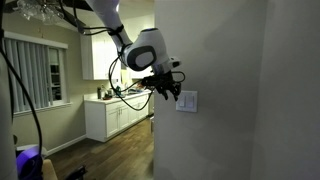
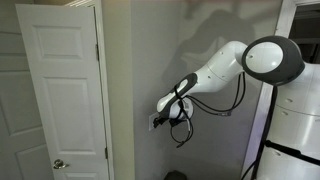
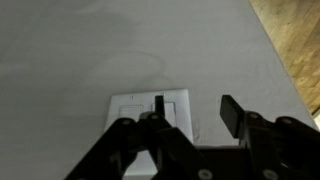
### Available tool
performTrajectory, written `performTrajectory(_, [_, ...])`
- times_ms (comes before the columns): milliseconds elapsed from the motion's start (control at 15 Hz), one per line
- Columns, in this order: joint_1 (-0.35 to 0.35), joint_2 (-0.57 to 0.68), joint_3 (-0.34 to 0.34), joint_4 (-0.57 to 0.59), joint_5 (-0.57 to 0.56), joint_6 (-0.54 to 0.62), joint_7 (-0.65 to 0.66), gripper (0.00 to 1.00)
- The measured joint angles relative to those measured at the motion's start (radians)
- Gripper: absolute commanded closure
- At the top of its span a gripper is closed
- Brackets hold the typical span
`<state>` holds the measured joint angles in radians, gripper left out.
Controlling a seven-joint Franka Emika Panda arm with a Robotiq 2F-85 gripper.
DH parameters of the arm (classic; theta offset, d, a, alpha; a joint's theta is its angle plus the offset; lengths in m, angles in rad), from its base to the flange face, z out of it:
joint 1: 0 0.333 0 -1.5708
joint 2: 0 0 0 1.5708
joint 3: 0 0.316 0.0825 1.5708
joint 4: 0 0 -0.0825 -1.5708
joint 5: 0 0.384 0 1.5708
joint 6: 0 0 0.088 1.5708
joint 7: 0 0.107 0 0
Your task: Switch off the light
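**A:** Hand [image 3: 195,112] first: where is it?

**B:** Up against the wall [image 3: 80,50], fingers spread apart with nothing between them. In the wrist view, one finger [image 3: 158,104] lies across the white light switch [image 3: 135,108] and the other sits off its edge, over bare paint.

**A:** Touching it?

**B:** I can't tell.

**A:** And where is the switch?

**B:** On the wall near a corner in an exterior view [image 1: 187,100], just beside the hand [image 1: 167,88]. White cabinets [image 1: 115,118] stand well behind.

Smooth white plastic switch plate [image 3: 150,108] on matt painted wall [image 3: 90,50]; fingers [image 3: 232,113] matt black.
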<state>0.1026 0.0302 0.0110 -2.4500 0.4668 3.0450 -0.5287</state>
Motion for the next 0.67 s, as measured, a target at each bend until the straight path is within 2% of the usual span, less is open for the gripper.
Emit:
performTrajectory(133, [0.003,0.007,0.025,0.024,0.150,-0.001,-0.140,0.84])
performTrajectory(333, [-0.008,0.022,0.022,0.048,0.253,-0.013,-0.249,0.99])
performTrajectory(667, [-0.051,0.063,0.008,0.066,0.315,-0.032,-0.347,0.99])
